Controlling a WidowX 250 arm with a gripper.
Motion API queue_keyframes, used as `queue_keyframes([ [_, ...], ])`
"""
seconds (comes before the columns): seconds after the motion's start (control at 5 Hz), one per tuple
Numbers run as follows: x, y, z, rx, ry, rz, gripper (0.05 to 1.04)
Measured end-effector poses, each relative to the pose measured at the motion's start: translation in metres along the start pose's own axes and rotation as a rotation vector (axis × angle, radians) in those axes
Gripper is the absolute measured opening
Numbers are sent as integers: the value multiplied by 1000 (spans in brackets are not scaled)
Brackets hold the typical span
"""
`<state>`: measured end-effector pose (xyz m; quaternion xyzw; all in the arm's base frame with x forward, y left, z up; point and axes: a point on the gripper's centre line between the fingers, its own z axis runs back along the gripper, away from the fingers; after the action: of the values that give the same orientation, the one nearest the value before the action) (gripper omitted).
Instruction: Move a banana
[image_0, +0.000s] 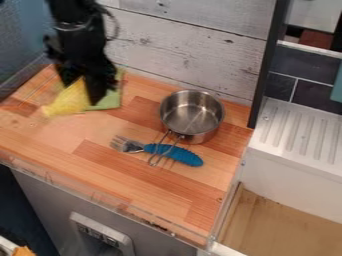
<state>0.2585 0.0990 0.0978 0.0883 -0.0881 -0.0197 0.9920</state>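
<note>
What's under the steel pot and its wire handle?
Under the wire handle: the blue fork grip, lying on the wooden counter. Whatever is directly beneath the steel pot is covered; can't tell.

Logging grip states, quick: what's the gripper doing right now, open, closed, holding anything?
Gripper: right at the banana; whether it is open or closed on it cannot be told.

text: none legible | labels: none legible | brands: none legible | numbers: none legible | signs: none legible
</note>
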Motion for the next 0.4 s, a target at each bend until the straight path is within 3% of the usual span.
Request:
queue_keyframes([
  [0.4, -13, -68, 25, -46, -58, -6, 542],
])
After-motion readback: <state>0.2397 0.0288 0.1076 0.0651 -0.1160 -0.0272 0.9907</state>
